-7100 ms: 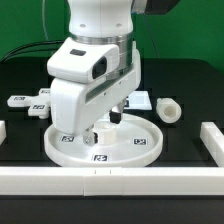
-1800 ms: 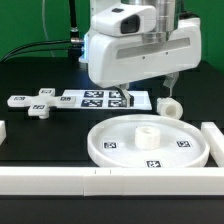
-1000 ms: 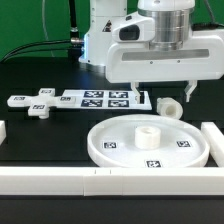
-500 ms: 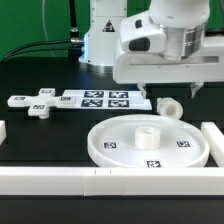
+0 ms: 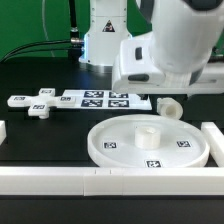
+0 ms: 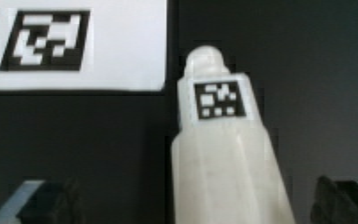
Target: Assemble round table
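On the exterior view's left lies the cross-shaped piece [image 5: 40,104], then the marker board [image 5: 95,98]. Round disc [image 5: 125,128] sits front-centre. Cylinder [image 5: 168,107] lies just behind it, with the gripper [image 6: 190,200] spread wide, fingers either side, not touching.

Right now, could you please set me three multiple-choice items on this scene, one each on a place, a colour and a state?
1. Where does the cross-shaped piece lie?
A on the disc; B in the gripper; C on the table at the exterior view's left.
2. What colour is the table surface?
A black; B white; C red.
3. How is the gripper?
A shut on the disc; B open astride the cylinder; C shut on nothing.
Answers: C, it lies by the marker board's end, off the disc; A, black shows round the white parts; B, the wrist view shows gaps between both fingers and the cylinder.
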You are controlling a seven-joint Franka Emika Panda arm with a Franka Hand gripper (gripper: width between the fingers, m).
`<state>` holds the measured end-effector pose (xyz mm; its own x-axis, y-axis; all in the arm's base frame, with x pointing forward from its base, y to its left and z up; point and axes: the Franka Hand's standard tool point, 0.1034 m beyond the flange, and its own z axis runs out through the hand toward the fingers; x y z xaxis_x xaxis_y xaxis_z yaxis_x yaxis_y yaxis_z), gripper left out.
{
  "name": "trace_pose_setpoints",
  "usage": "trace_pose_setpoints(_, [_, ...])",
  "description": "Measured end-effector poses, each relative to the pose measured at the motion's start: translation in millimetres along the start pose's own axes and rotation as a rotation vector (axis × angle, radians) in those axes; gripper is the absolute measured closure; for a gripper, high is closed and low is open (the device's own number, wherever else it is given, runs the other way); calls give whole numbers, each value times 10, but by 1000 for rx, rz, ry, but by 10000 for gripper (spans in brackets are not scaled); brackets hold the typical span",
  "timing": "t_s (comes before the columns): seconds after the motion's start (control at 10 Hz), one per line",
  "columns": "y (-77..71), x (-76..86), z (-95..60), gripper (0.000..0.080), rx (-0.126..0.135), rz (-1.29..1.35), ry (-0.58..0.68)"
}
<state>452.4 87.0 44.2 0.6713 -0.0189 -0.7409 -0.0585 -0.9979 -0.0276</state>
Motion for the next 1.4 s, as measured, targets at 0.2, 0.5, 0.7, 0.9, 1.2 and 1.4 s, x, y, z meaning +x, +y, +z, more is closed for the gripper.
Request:
trace_pose_setpoints(0.2, [-27,45,62,151,-6,-10,-102])
trace_pose_setpoints(0.5, [-39,122,145,151,-4,-10,-85])
trace_pose_setpoints(0.7, [-44,147,226,151,4,-3,-93])
trace_pose_setpoints(0.9, [-42,155,258,151,4,-5,-98])
trace_pose_setpoints(1.2, [-44,158,261,350,4,-6,-97])
trace_pose_setpoints(1.4, [-43,163,268,393,4,-11,-97])
